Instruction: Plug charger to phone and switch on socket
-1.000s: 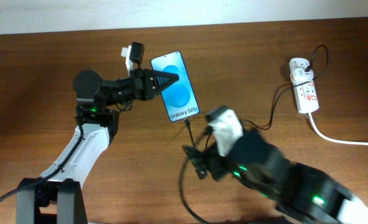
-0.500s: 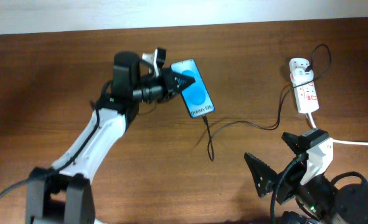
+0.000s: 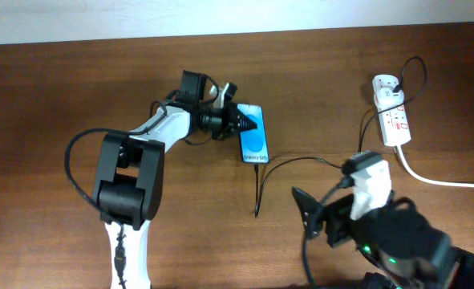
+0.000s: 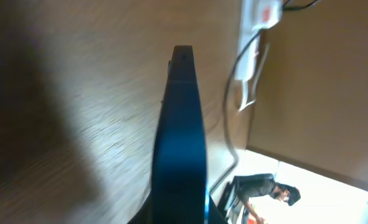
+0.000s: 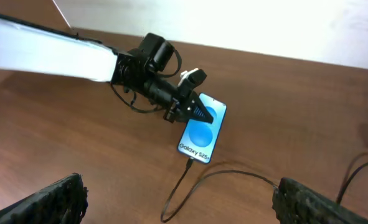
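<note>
The brown table [image 3: 52, 96] filled my overhead feed. The left arm [image 3: 164, 124] reached across it to the middle, and the right arm [image 3: 397, 241] was raised at the near edge. The socket [image 3: 390, 108] lay far right near the back, its thick white cord [image 3: 441, 180] trailing off the side, well apart from either gripper.

The phone [image 3: 254, 143] was held over mid-table with its screen lit blue. It looked narrow from above, and I could not tell whether it was held flat or tipped toward a long edge. The left gripper [image 3: 238, 122] was closed on the phone's upper end, and its wrist view showed the handset edge-on. The right gripper [image 5: 179, 182] had its fingers spread wide and carried nothing.

The charger [image 3: 301, 160] ran from the socket in a loose loop to the phone's lower edge. Its plug tip [image 5: 190, 160] met the port there and looked seated to me, though I could not confirm it.

I judged setting the phone down on the table was the step in hand. I meant to open the left gripper once the phone was down, lower the right gripper to the charger cable near the phone, and close its fingers on it. The light strip could later skid under a slanted push.
</note>
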Robot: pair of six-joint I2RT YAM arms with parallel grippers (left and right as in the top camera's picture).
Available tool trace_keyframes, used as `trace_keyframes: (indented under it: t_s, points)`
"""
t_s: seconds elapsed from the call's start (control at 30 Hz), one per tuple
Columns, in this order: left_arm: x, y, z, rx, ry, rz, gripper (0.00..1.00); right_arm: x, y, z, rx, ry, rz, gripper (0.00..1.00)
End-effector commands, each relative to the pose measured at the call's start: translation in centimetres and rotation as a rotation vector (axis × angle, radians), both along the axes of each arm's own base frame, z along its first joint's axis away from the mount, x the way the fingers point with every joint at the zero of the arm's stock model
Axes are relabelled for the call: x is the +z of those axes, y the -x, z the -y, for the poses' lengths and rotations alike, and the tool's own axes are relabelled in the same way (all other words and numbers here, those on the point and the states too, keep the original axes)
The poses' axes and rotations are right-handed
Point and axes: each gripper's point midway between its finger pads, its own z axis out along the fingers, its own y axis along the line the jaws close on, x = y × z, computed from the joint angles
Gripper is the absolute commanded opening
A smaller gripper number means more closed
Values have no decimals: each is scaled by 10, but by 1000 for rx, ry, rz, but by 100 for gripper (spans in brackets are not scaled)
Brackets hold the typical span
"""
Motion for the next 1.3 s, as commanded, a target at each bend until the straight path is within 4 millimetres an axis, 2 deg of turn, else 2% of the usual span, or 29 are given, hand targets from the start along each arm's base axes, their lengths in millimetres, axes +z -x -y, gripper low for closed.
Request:
trace_keyframes:
  t_s: [0.0, 0.1, 0.23, 0.47, 0.63, 0.9, 1.07, 1.27]
  points:
    - [-20, -4, -10, -28, -112, 84, 0, -8, -11, -10, -35, 12, -39, 99]
    - [-34, -6, -20, -6, -207, 88, 0, -19, -17, -18, -54, 22, -83, 98]
    - [-39, -9, -25, 9, -246, 100, 0, -27, -23, -25, -58, 43, -105, 98]
    - [-39, -8, -22, -40, -248, 168, 0, -23, -30, -34, -77, -9, -102, 98]
    - [-44, -11, -26, -28, -287, 174, 12, -27, -32, -37, -78, 5, -112, 98]
    - [-46, -5, -28, -33, -297, 141, 16, -29, -34, -39, -78, 9, -115, 98]
    - [-47, -2, -29, -36, -301, 127, 25, -28, -38, -37, -111, -1, -110, 98]
    - [-48, -2, -29, -36, -301, 126, 37, -40, -44, -43, -124, 35, -132, 98]
